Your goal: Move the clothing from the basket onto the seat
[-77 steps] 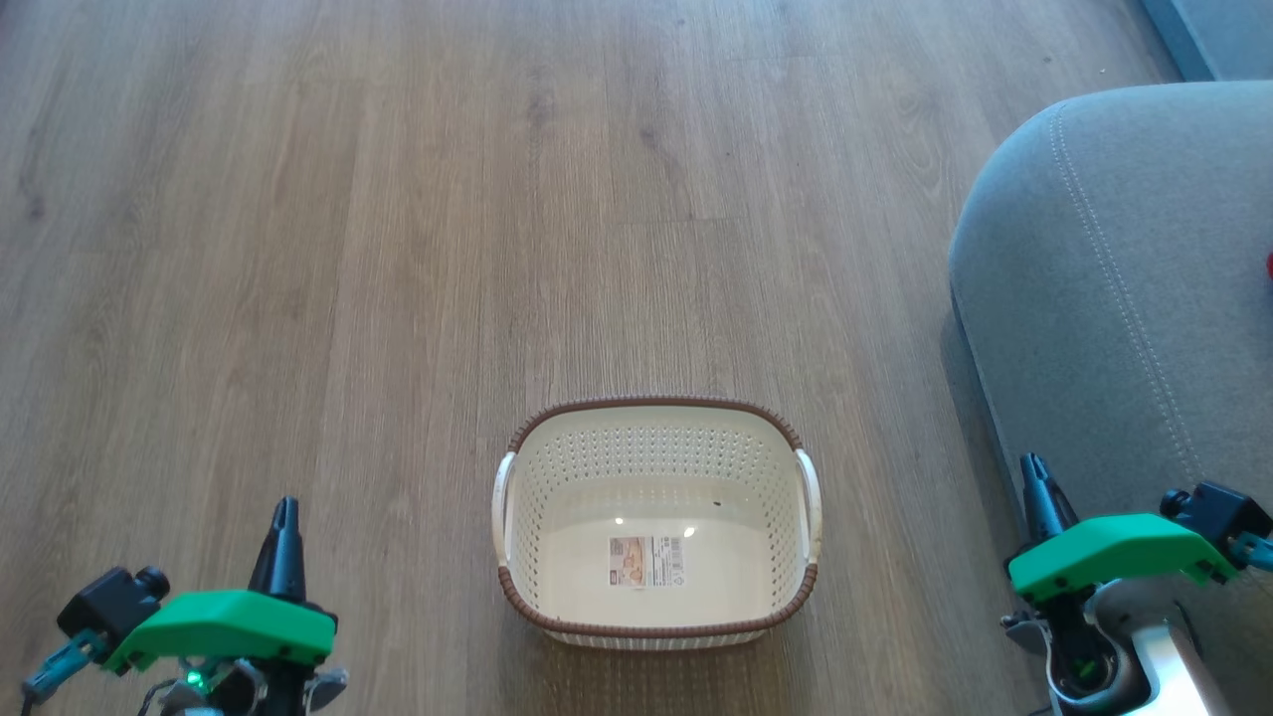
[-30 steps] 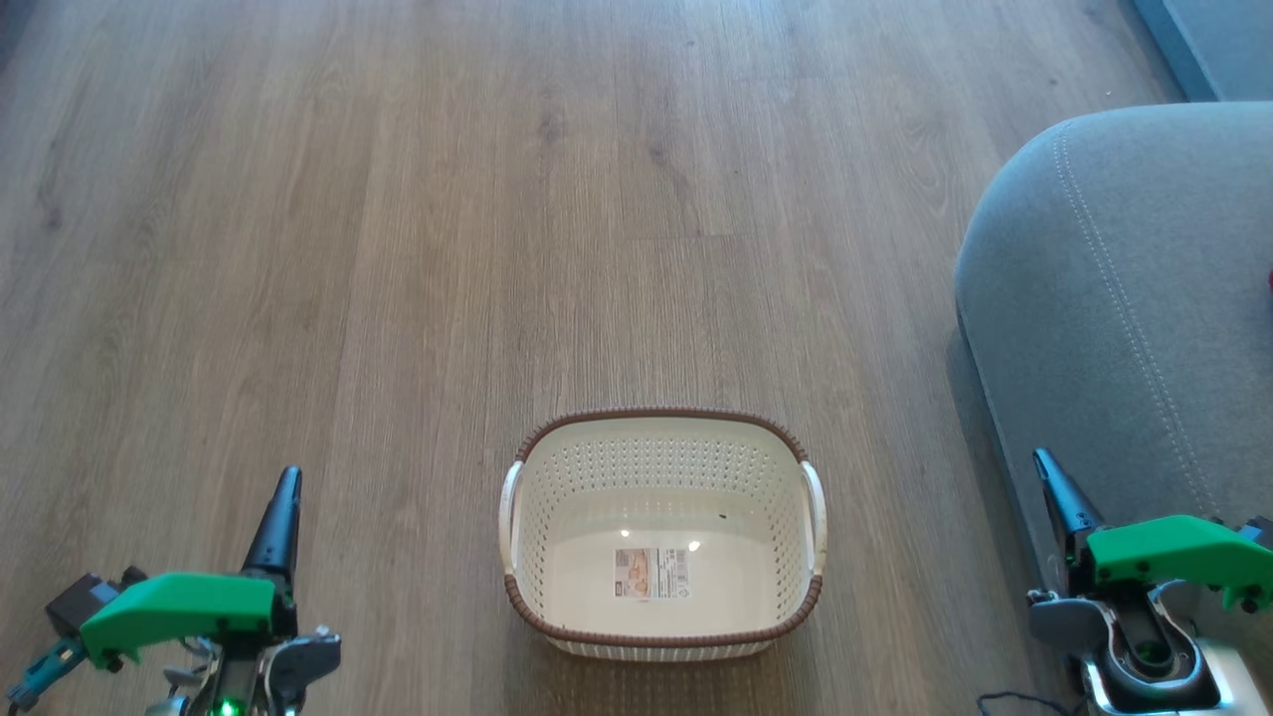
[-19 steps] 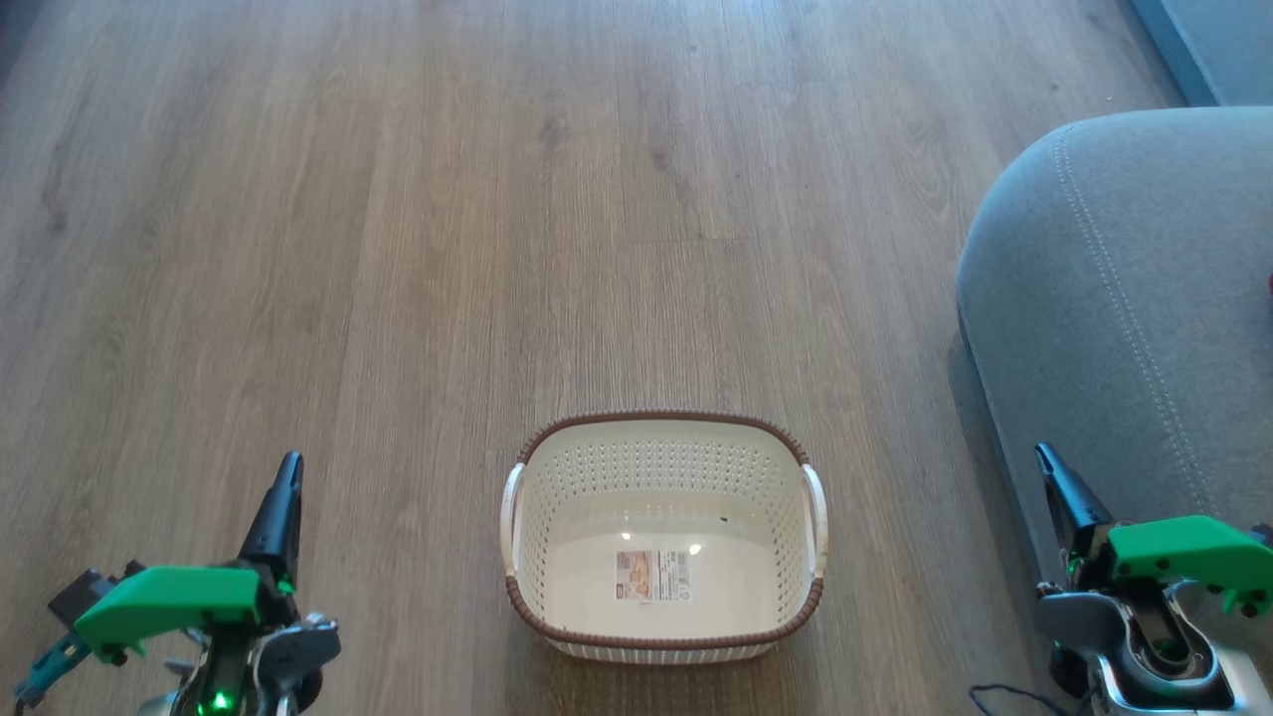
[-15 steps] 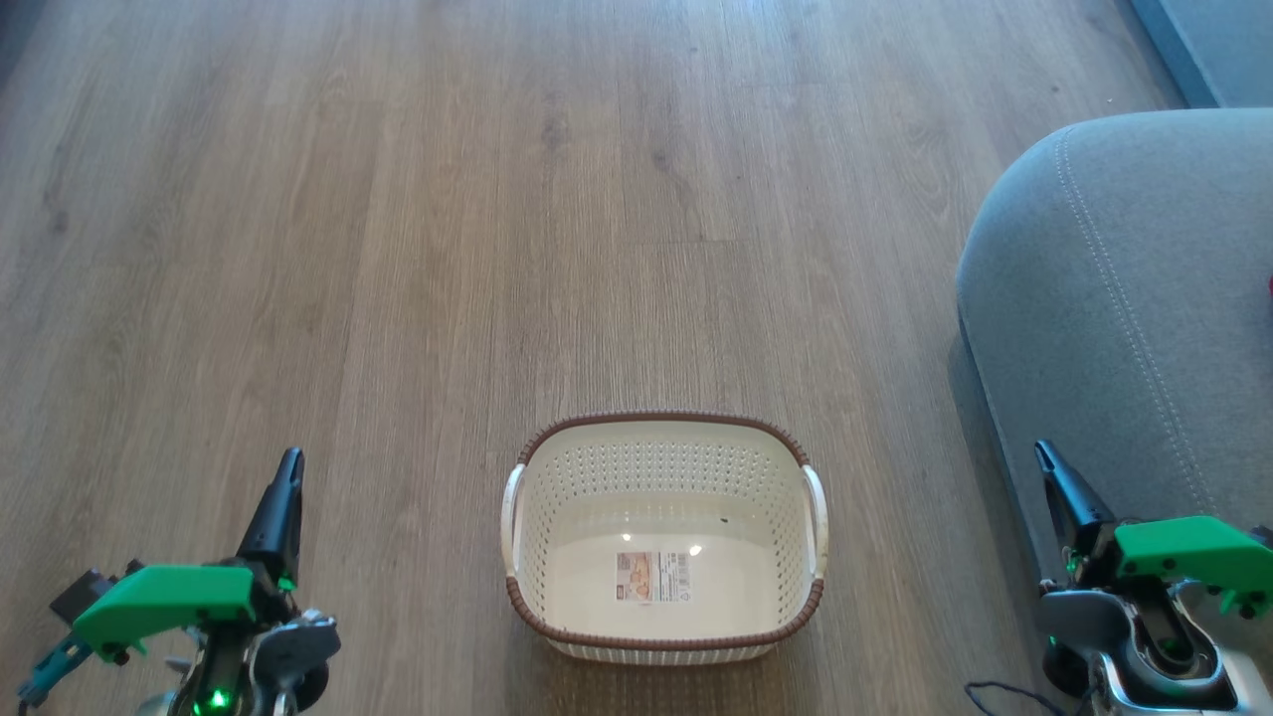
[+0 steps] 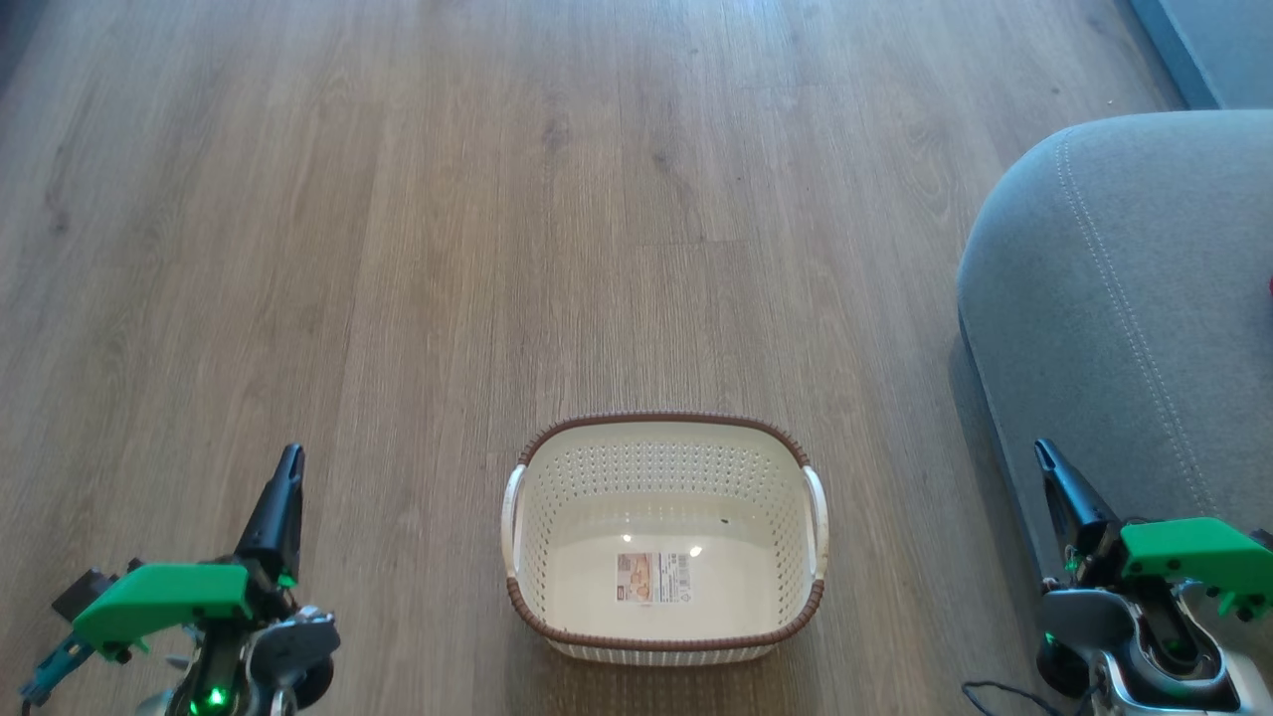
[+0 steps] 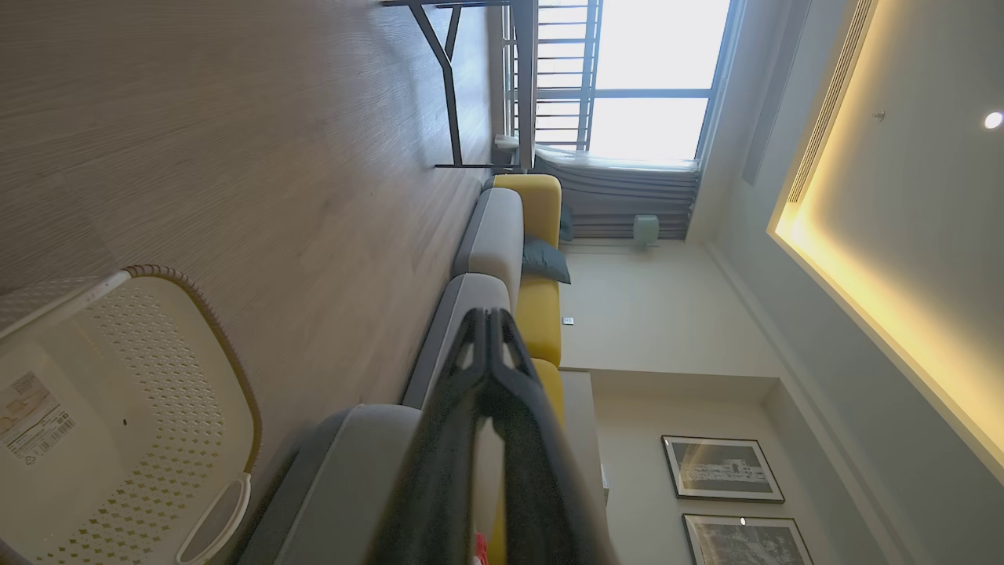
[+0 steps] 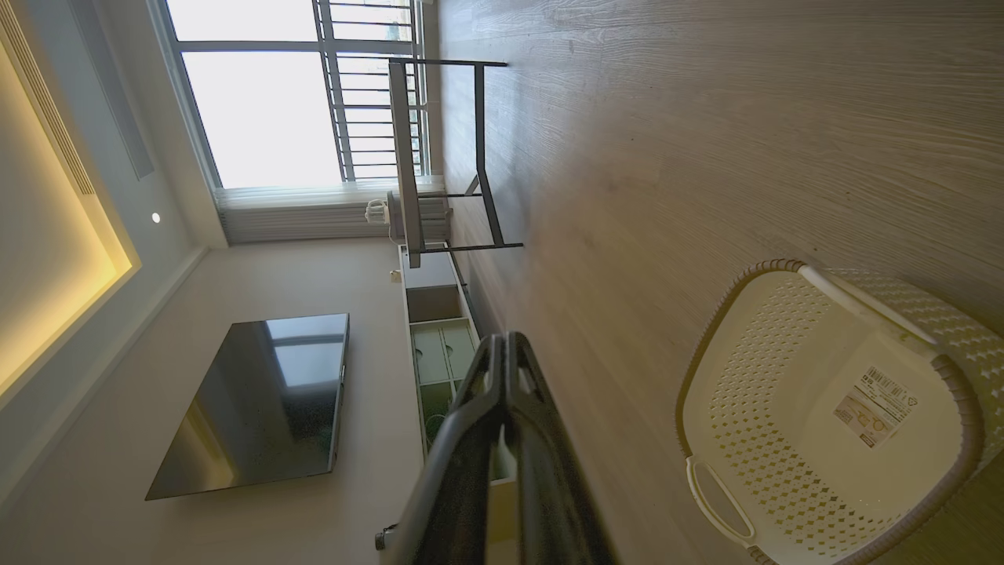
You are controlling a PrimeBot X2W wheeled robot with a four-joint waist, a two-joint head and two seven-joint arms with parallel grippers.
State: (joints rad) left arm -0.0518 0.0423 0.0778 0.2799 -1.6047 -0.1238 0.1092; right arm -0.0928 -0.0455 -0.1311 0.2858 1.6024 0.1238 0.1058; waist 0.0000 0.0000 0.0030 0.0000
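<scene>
Head view: cream basket (image 5: 661, 467) on the wood floor (image 5: 398, 249), label (image 5: 651, 577) on its bottom. My left gripper (image 5: 289, 454) is left of the basket, fingers pressed together. My right gripper (image 5: 1041, 449) is right of the basket, likewise closed. The grey seat (image 5: 1114, 298), further right, bears a red sliver of clothing (image 5: 1270, 286).
Left wrist view: fingers meeting, seat past the basket.
Right wrist view: fingers meeting beside the basket.
</scene>
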